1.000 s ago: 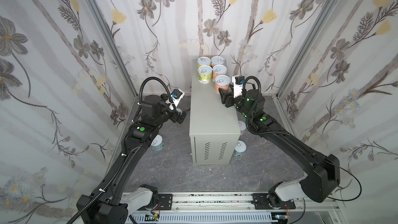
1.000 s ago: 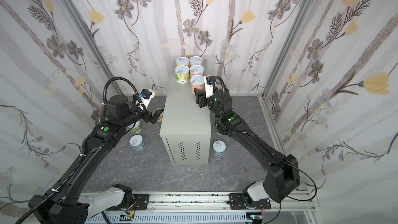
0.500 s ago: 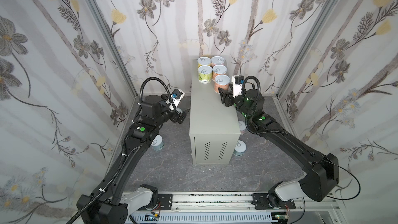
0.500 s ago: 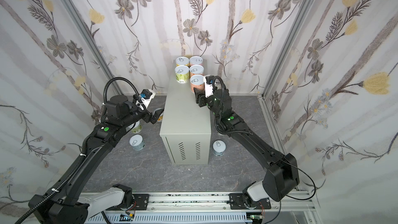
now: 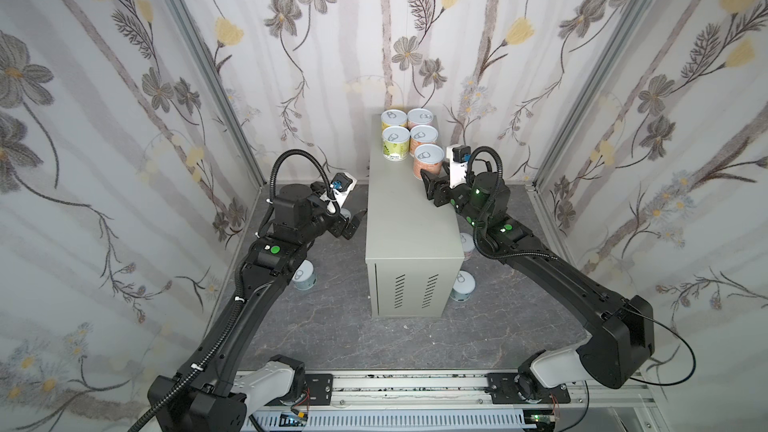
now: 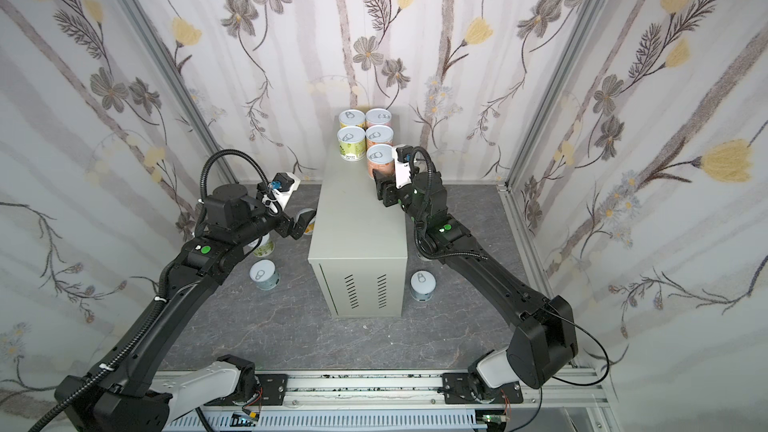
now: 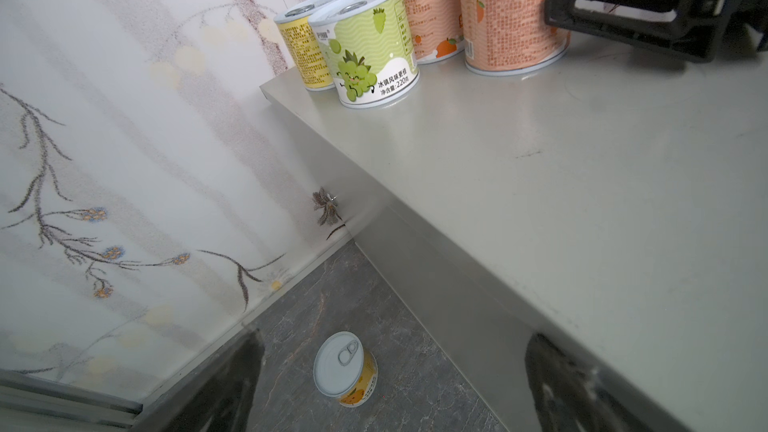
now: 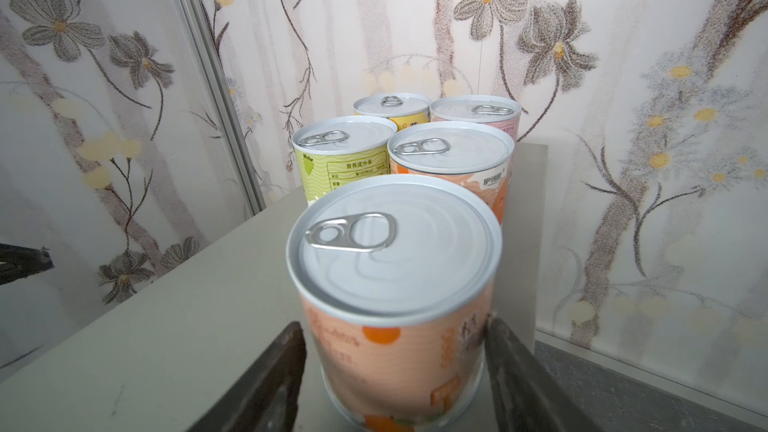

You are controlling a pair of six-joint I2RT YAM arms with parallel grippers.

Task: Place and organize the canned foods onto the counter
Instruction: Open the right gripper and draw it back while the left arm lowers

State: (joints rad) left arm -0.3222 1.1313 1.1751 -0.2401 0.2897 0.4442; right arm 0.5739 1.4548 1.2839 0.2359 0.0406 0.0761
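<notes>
**Release of the fifth can.** Your right gripper (image 8: 394, 328) has just slackened. Half a second ago it was clamped on the front orange can (image 5: 429, 161). Now its fingers (image 8: 274, 371) stand narrowly apart on either flank of the label, and the can rests upright on the counter (image 5: 407, 218). Read this as the placement made, with only the withdrawal left. Back out toward 4 o'clock so that you do not drag the can.

**Counter top as dial, 12 o'clock at the back wall.** Five cans fill the 12 o'clock end in two columns.
- Left column, at 11 o'clock: the yellow can (image 5: 393, 119) and the green can (image 5: 395, 142).
- Right column, at 1 o'clock: the pink can (image 5: 420, 118) and the rear orange can (image 5: 423, 139), with the new one closing the column nearer the centre.
- The spot beside the new can, in front of the green can, is bare and is a likely next place.

**Still on the floor (image 5: 332, 326).** Your left gripper (image 5: 354, 222) hangs wide open and empty at 9 o'clock, off the counter's edge, looking down on a yellow-labelled can (image 7: 345, 369).
- A pale-labelled can (image 6: 264, 246) lies under the left arm.
- A light-blue can (image 5: 303, 280) sits at 8 o'clock.
- A second light-blue can (image 5: 462, 285) sits at 4 o'clock.
- A half-hidden can (image 5: 466, 243) sits at 3 o'clock.

Half the job appears to remain.

**Surface and room.** The counter top is smooth, level painted metal and the floor is dark and marbled. Flowered wallpaper (image 5: 332, 56) closes in on three sides.
</notes>
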